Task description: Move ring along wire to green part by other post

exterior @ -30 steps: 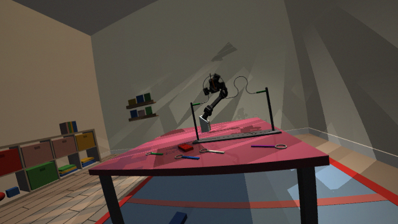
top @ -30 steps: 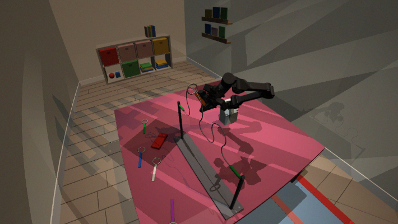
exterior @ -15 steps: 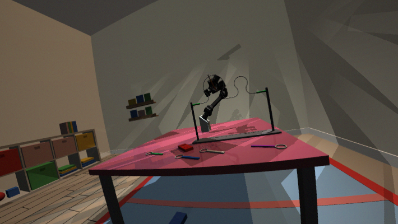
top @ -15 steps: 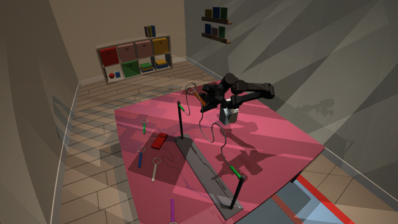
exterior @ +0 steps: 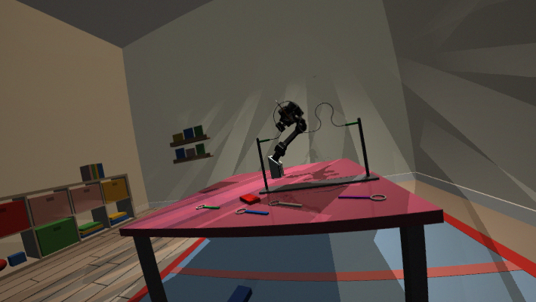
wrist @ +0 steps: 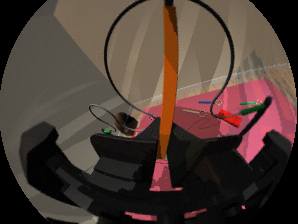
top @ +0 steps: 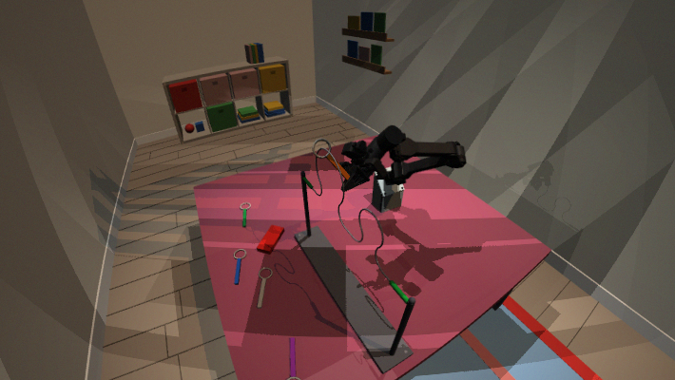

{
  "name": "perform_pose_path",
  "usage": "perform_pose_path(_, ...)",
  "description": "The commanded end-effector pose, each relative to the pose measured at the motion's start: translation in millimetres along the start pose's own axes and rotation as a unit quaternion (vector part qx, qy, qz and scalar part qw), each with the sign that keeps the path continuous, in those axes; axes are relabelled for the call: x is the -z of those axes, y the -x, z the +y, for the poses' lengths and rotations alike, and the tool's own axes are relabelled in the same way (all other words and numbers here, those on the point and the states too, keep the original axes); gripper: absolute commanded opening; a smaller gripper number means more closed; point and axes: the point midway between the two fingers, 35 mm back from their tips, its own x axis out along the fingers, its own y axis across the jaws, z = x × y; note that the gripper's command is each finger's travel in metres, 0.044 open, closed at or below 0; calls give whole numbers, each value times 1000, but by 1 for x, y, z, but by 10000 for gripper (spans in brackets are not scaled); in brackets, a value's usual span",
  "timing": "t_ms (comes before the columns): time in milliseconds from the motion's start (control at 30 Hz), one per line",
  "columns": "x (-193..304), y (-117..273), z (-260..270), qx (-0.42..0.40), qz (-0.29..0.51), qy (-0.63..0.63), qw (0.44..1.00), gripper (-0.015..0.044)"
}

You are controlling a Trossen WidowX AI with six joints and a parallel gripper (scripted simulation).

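Note:
The ring point(top: 313, 149) stands around the thin grey wire point(top: 338, 206) point(wrist: 233, 55) at the top of its tall loop, near the left post point(top: 305, 204) point(exterior: 262, 166); whether they touch I cannot tell. Its orange handle point(top: 338, 166) point(wrist: 170, 60) slopes down to my gripper point(top: 349, 178) point(wrist: 161, 120), which is shut on it. In the exterior view the ring is nearly edge-on. One green part point(top: 308, 182) point(exterior: 264, 140) is at the left post, the other green part point(top: 399, 291) point(exterior: 352, 124) at the right post point(top: 402, 328) point(exterior: 364, 147). The arm partly hides the wire in the exterior view.
A dark base point(top: 328, 256) point(exterior: 321, 184) joins the posts. A red block point(top: 270, 238) point(exterior: 250, 198) and several loose ringed handles, including a blue one point(top: 238, 272) and a purple one point(top: 292, 356), lie on the pink table point(top: 452, 214). The wire has further bends towards the right post.

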Motion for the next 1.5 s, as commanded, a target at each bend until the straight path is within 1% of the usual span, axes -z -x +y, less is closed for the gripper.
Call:
perform_pose_path(0, 1, 0, 2, -14, -2, -24, 1000, -150)
perform_pose_path(733, -1, 0, 11, -79, -17, -144, 986, -150)
perform_pose_path(1467, -4, 1, 19, -142, -32, -260, 955, -150)
